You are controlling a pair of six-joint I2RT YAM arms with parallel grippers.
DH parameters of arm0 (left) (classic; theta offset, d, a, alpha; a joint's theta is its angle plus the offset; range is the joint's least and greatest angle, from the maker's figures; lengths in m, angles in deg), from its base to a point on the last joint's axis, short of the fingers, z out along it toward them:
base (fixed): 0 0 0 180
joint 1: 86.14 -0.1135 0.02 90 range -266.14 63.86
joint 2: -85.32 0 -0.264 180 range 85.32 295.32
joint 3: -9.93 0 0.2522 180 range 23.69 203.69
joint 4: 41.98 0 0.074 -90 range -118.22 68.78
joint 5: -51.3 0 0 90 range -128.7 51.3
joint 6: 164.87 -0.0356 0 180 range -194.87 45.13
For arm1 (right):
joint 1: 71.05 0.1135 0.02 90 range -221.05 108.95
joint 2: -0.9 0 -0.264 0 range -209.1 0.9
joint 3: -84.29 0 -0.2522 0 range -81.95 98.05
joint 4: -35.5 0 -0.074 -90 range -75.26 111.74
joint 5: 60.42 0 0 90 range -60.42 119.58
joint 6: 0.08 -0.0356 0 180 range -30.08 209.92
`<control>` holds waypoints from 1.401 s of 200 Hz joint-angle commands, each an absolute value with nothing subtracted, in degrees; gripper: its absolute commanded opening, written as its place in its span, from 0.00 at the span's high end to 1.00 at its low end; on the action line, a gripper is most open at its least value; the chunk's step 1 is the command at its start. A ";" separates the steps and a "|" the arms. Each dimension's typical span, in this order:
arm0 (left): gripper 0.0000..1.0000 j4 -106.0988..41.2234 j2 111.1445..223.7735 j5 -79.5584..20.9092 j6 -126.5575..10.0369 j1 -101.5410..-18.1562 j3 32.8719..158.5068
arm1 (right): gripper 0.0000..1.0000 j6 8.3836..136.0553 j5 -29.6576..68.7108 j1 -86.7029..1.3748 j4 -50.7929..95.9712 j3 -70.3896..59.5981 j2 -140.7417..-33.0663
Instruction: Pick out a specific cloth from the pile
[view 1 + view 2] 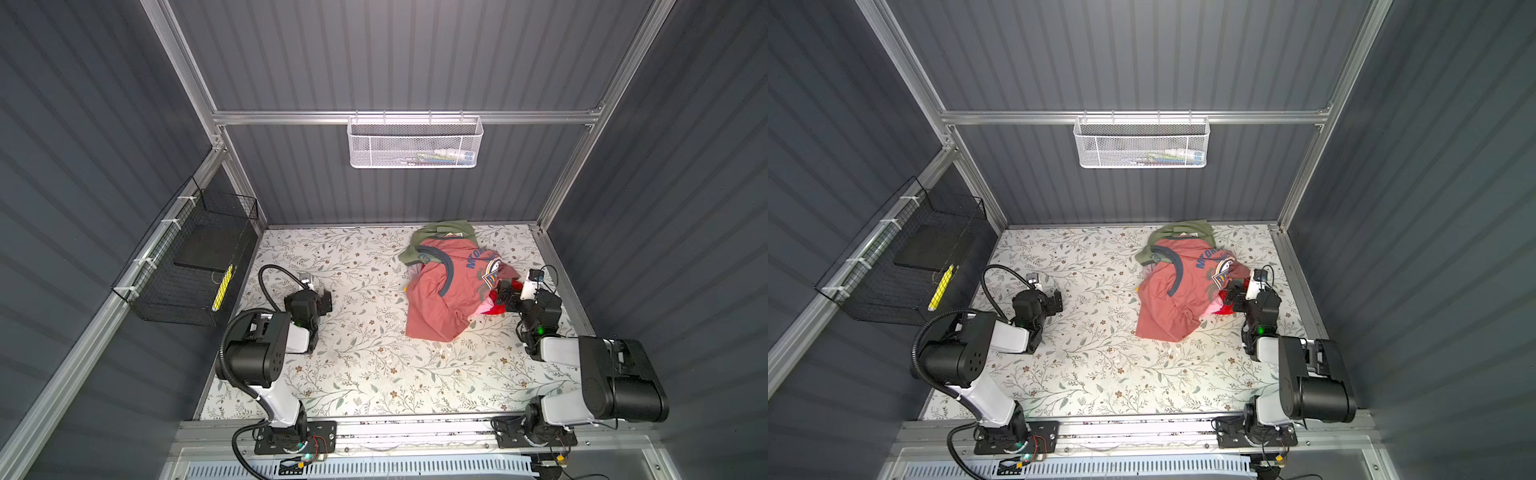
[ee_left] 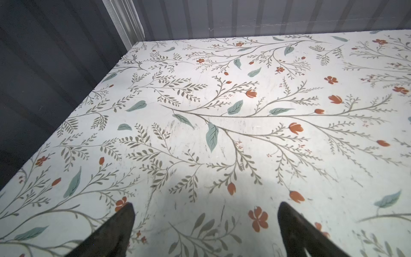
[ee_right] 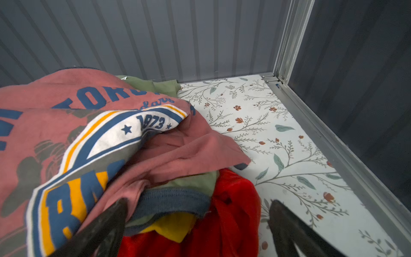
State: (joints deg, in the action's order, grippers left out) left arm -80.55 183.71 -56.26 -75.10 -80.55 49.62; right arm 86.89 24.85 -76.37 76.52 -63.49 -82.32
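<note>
My right pincer (image 3: 199,203) stands released, jaws wide and empty, at the 3 o'clock edge of the pile (image 1: 436,299). Just ahead of it, in the right wrist view, a small fold of the mustard-yellow cloth (image 3: 170,227) peeks out. It lies on the red garment (image 3: 231,200), tucked under the grey trim of the olive garment, and most of it is buried. I reckon it is light, limp and stretchy, so it should drape and drag its neighbours along. I'd pinch that exposed fold deep, fabric bunched, and draw it out low toward 4 o'clock. Beyond, the olive garment (image 3: 153,85) sits at the pile's 12 o'clock. Farthest off, my left pincer (image 2: 206,205) hangs released over bare worktop (image 2: 222,89), well apart at 9 o'clock
</note>
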 commanded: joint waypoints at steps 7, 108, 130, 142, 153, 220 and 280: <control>0.00 -81.40 183.62 -56.81 -74.60 -80.77 50.14 | 0.01 86.26 24.85 -76.29 77.20 -63.08 -82.72; 0.00 -80.95 183.69 -56.68 -74.58 -80.78 50.41 | 0.01 86.22 24.79 -76.31 77.20 -63.01 -82.78; 0.00 -80.95 183.73 -56.71 -74.60 -80.78 50.41 | 0.01 86.22 24.79 -76.34 77.20 -63.08 -82.81; 0.00 -80.95 183.68 -56.68 -74.54 -80.77 50.41 | 0.01 86.23 24.83 -76.28 77.20 -63.12 -82.74; 0.00 -81.04 183.64 -56.68 -74.62 -80.78 50.33 | 0.01 86.23 24.83 -76.27 77.20 -63.05 -82.69; 0.00 -45.09 169.79 -56.16 -65.77 -79.69 64.01 | 0.01 72.79 24.70 -81.23 39.55 -54.11 -64.94; 0.00 -42.97 163.86 -60.06 -62.97 -69.59 60.65 | 0.05 59.47 8.45 -82.26 24.37 -57.22 -52.41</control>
State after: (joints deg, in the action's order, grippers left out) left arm -48.38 163.77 -58.14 -64.91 -73.23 61.91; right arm 67.22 17.70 -82.16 34.65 -54.38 -54.32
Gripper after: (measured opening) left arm 0.999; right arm 0.970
